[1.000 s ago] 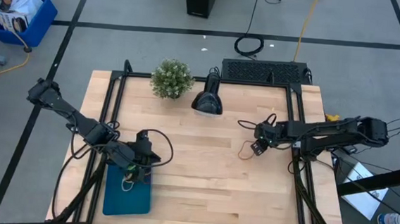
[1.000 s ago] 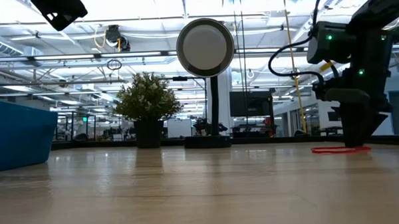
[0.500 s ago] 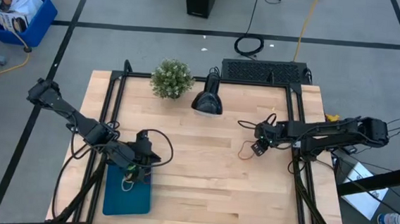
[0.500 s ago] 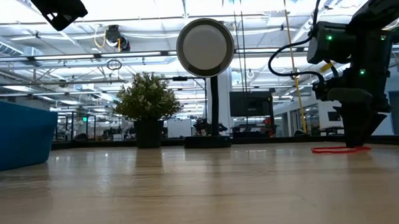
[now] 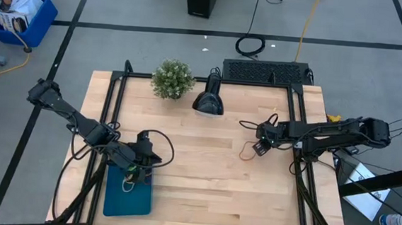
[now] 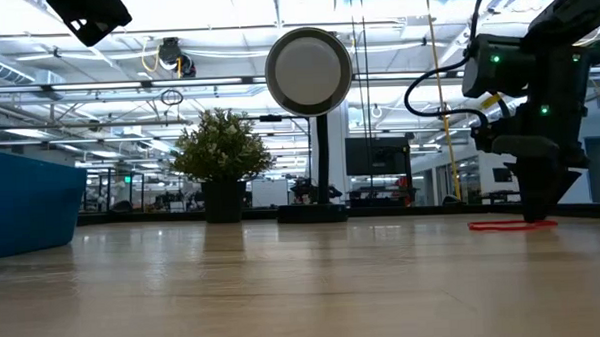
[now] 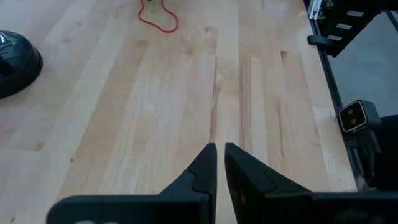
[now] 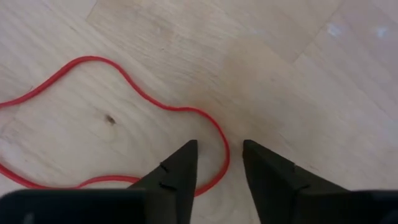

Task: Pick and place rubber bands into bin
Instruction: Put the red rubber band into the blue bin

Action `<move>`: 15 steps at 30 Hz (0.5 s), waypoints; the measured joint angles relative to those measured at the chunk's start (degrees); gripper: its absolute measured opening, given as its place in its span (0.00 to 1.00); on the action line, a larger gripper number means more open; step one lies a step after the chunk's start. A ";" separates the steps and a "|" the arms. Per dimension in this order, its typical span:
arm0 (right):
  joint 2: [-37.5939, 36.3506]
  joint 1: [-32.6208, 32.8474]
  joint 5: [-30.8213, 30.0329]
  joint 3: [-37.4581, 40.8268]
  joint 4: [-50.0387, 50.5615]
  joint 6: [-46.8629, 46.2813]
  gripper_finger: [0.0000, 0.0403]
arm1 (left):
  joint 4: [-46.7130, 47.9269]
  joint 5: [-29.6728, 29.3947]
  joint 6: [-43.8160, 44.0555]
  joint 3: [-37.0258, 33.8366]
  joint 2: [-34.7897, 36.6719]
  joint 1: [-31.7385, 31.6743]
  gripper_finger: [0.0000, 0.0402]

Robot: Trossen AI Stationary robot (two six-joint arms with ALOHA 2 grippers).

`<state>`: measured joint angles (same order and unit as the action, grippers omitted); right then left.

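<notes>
A red rubber band (image 8: 99, 124) lies flat on the wooden table as a slack loop; it also shows in the high view (image 5: 246, 152) and in the low view (image 6: 507, 224). My right gripper (image 8: 219, 157) is open and low at the table, one finger on each side of the band's bent end (image 8: 222, 155). The teal bin (image 5: 127, 199) lies at the table's near left, with a few small bands (image 5: 128, 184) in it. My left gripper (image 5: 146, 162) hovers over the bin's far edge, shut and empty (image 7: 220, 152).
A potted plant (image 5: 173, 78) and a black lamp (image 5: 207, 102) stand at the table's far side. A black panel (image 5: 266, 71) lies at the far right. A blue crate (image 5: 20, 13) stands on the floor beyond the table. Bare wood lies between the two grippers.
</notes>
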<state>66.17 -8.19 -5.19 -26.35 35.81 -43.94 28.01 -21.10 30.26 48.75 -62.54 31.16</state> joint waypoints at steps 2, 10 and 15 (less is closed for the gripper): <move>0.02 0.00 -0.01 0.00 -0.05 0.06 0.26 | 0.00 0.00 0.00 0.00 0.00 0.00 0.09; 0.02 0.04 -0.51 0.02 -0.76 3.12 0.08 | 0.00 0.04 1.55 0.00 0.00 0.00 0.09; 0.02 0.04 -0.64 0.01 -1.53 5.19 0.01 | 0.00 0.04 1.52 0.00 0.00 0.00 0.09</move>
<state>66.19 -8.14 -5.83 -26.34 34.28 -38.75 28.01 -21.06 31.78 48.75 -62.54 31.16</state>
